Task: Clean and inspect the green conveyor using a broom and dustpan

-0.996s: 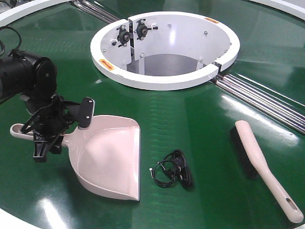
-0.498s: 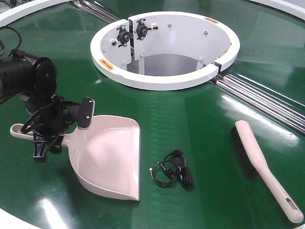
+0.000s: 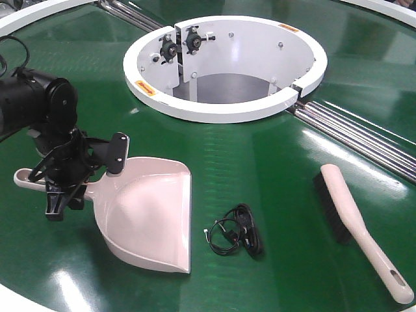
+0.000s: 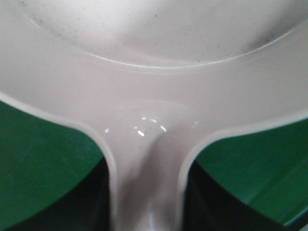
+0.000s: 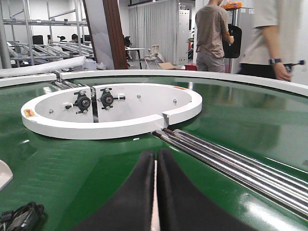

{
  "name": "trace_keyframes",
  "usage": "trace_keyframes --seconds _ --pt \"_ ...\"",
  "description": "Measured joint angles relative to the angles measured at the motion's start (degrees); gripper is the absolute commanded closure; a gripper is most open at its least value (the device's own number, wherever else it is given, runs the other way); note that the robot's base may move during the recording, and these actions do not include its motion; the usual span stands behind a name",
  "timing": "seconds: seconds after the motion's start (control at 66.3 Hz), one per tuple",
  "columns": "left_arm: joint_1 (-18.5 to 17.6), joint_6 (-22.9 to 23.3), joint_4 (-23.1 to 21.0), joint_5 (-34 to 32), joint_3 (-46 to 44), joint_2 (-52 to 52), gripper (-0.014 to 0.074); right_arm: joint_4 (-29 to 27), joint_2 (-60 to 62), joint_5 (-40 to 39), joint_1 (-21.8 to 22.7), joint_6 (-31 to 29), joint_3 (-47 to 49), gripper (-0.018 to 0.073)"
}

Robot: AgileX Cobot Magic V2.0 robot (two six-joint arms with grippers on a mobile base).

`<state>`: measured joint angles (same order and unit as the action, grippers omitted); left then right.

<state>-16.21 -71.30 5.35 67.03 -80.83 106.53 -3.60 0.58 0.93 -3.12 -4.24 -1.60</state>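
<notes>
Dustpan (image 3: 153, 214) plastic showed pale pinkish-beige and glossy, the wide flat mouth facing the near right and the long handle running left. It lay flat on the green conveyor (image 3: 260, 162) at the near left. The left gripper (image 3: 88, 180) was at the handle's neck, its black fingers closed on it. The broom (image 3: 354, 224) lay well apart at the near right, black bristles toward the left, slotted handle end nearest the camera. A small black cable bundle (image 3: 237, 237) sat between the two. The belt was dark green and reflective, with a white ring opening (image 3: 224, 112) behind and steel rollers (image 3: 354, 133) running off to the right. The right gripper (image 5: 155, 156) hung low over the belt, jaws clenched on nothing, only a thin pale slit between them. Two people (image 5: 210, 33) stood beyond the white rim, heads cut off. In the left wrist view only the dustpan's neck and green belt were clear; the dark patches beside it were hard to make out.
</notes>
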Motion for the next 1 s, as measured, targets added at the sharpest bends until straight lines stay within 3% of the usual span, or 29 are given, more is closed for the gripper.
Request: trace_keyframes --seconds 0.528,0.724,0.996 --pt "0.00 0.00 0.00 0.00 0.00 0.00 0.0603 0.00 0.00 -0.93 0.00 0.00 0.00 0.0568" --pt "0.00 0.00 0.00 0.00 0.00 0.00 0.0603 0.00 0.00 -8.42 0.00 0.00 0.08 0.0568" --pt "0.00 0.00 0.00 0.05 0.00 0.00 0.0603 -0.13 -8.19 7.36 0.00 0.12 14.43 0.0568"
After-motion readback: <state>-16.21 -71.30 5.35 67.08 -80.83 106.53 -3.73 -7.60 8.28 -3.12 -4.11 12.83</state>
